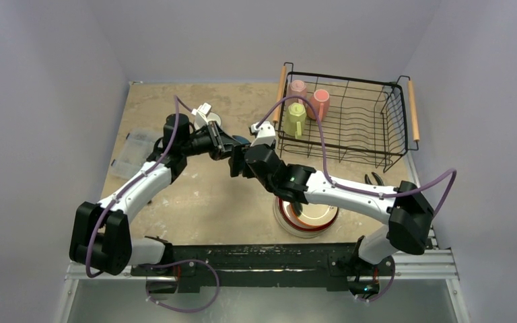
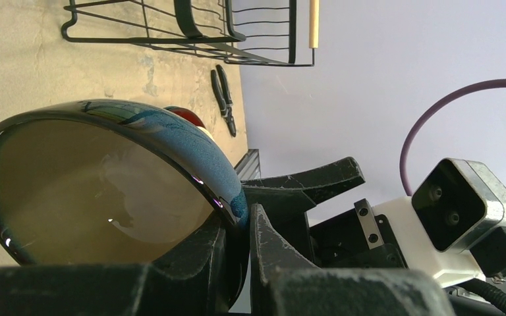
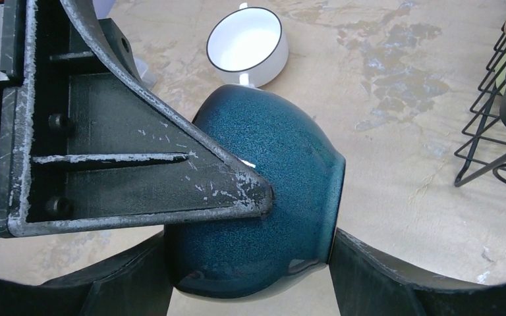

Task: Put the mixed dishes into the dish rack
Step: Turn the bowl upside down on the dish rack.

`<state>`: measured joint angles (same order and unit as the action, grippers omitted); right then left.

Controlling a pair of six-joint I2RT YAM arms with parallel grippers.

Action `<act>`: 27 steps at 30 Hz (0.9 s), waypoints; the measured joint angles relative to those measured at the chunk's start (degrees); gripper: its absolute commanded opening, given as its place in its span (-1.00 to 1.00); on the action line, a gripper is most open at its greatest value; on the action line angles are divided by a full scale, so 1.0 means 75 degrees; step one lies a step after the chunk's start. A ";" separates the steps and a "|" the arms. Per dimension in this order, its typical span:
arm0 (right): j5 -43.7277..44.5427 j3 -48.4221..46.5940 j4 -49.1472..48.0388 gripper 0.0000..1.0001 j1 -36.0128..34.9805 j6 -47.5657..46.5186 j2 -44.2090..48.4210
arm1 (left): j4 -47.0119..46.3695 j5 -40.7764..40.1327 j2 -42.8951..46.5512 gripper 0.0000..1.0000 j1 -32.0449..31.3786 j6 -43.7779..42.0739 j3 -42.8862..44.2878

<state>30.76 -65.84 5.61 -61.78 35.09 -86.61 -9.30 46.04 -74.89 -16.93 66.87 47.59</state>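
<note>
The teal bowl (image 1: 241, 140) is held above the middle of the table between both arms. My left gripper (image 1: 227, 149) is shut on its rim; in the left wrist view the fingers (image 2: 244, 217) pinch the rim beside the cream inside (image 2: 99, 191). My right gripper (image 1: 241, 159) straddles the bowl (image 3: 270, 164) from rim to foot, with both fingers (image 3: 250, 263) touching it. The dish rack (image 1: 340, 77) stands at the back right and holds the pale pink (image 1: 297, 89), salmon (image 1: 320, 103) and yellow-green (image 1: 295, 118) mugs. The white mug (image 3: 247, 47) sits on the table beyond the bowl.
A stack of plates with a red rim (image 1: 309, 221) lies under my right forearm near the front. Black pliers (image 1: 375, 180) lie right of it, below the rack. A clear compartment box (image 1: 133, 149) sits at the left edge.
</note>
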 measured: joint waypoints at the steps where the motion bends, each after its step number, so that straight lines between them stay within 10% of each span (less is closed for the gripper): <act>1: 0.0012 0.0000 -0.0012 0.26 0.0015 -0.0006 -0.0035 | 0.0006 -0.0015 -0.0015 -1.00 0.0009 -0.0006 0.0000; 9: -0.0041 -0.0003 -0.0070 -1.00 0.0032 -0.0017 -0.0111 | 0.0076 -0.0017 -0.0082 -1.00 0.0041 -0.0038 0.0003; 27: -0.0315 0.0898 -0.0901 -1.00 0.0166 0.0184 0.0233 | 0.0411 0.0219 -0.0233 0.01 0.0029 -0.0469 0.0286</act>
<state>28.40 -59.11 -1.15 -60.53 36.47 -84.86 -6.22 47.68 -76.64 -16.71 63.35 49.74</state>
